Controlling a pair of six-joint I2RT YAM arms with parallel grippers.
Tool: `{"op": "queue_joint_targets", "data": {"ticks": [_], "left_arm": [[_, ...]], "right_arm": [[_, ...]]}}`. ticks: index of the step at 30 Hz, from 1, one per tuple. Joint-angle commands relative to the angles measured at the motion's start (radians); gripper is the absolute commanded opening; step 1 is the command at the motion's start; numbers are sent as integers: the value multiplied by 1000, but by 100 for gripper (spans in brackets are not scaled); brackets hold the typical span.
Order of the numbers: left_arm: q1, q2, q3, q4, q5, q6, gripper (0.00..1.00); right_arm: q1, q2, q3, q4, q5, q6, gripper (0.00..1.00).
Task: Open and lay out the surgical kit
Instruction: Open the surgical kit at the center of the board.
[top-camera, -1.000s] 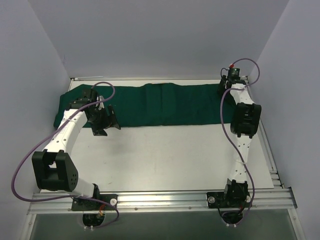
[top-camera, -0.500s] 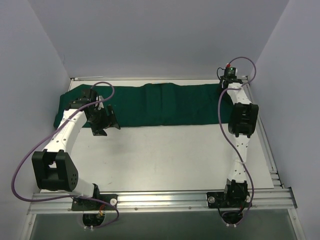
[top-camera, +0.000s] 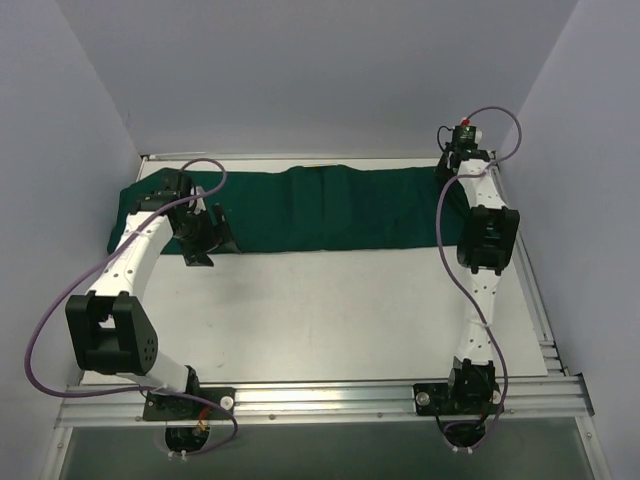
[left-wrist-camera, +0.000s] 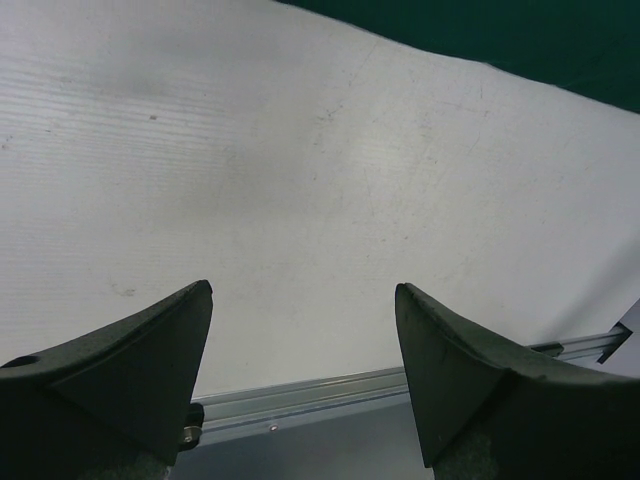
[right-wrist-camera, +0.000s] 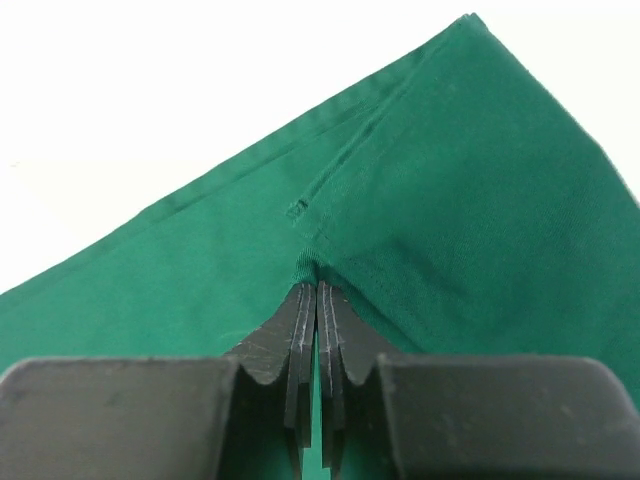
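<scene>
Seen from above, a dark green drape (top-camera: 320, 210) lies as one long folded band across the far part of the white surface (top-camera: 330, 310), reaching almost from the left wall to the right arm. No steel tray or instruments show in any view. They may be wrapped inside the band, but you cannot confirm that from here.

Your right gripper (right-wrist-camera: 317, 288) is at the drape's far right end. Its wrist camera shows the fingers pressed together on a small pinch of the green cloth, beside a stitched hem. Over the last second this wrist has drawn back towards the far right corner and appears to have risen a little. The outline of the drape has hardly altered.

Your left gripper (left-wrist-camera: 302, 288) has edged slightly left and away from you, and its elbow has shifted with it. It sits at the near edge of the drape's left part. Its fingers are spread wide and hold nothing, with only bare surface between them and green cloth just in the top right corner of that view.

So the unfolding looks only just begun. One end is gripped and starting to lift, the other end is not yet held, and nothing is laid out.
</scene>
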Motion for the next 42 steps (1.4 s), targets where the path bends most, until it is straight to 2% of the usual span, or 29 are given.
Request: {"op": "queue_joint_targets", "data": {"ticks": [1, 6, 8, 12, 15, 17, 19, 22, 24, 29, 33, 34, 39, 42], "left_arm": [[30, 25, 62, 14, -8, -28, 83], [103, 85, 98, 27, 53, -99, 83], [124, 114, 107, 43, 69, -126, 83], [149, 171, 160, 37, 87, -179, 83], [153, 205, 219, 15, 92, -205, 83], [155, 211, 239, 0, 84, -223, 83], [153, 208, 266, -15, 78, -229, 83], [150, 185, 276, -45, 78, -222, 83], [147, 166, 259, -49, 67, -209, 83], [147, 110, 162, -26, 55, -197, 83], [150, 106, 133, -15, 40, -182, 83], [152, 114, 131, -11, 40, -182, 83], [150, 148, 150, 11, 79, -186, 83], [149, 152, 167, 12, 84, -183, 83]], "right_arm": [[-21, -122, -15, -11, -96, 202, 0], [-127, -231, -218, 152, -348, 491, 0], [-136, -242, -218, 183, -437, 559, 0], [-130, -275, -235, 156, -501, 601, 0], [-144, -367, -379, 241, -474, 633, 0], [-202, -429, -473, 278, -436, 637, 0], [-286, -386, -450, 260, -440, 607, 0], [-328, -268, -291, 183, -460, 530, 0], [-323, -210, -203, 145, -484, 506, 0], [-312, -197, -103, 22, -353, 331, 0], [-273, -176, -65, -34, -380, 283, 0], [-254, -171, -13, -70, -356, 250, 0], [-167, -157, 136, -239, 22, 10, 0], [-150, -166, 141, -202, 104, -107, 0]]}}
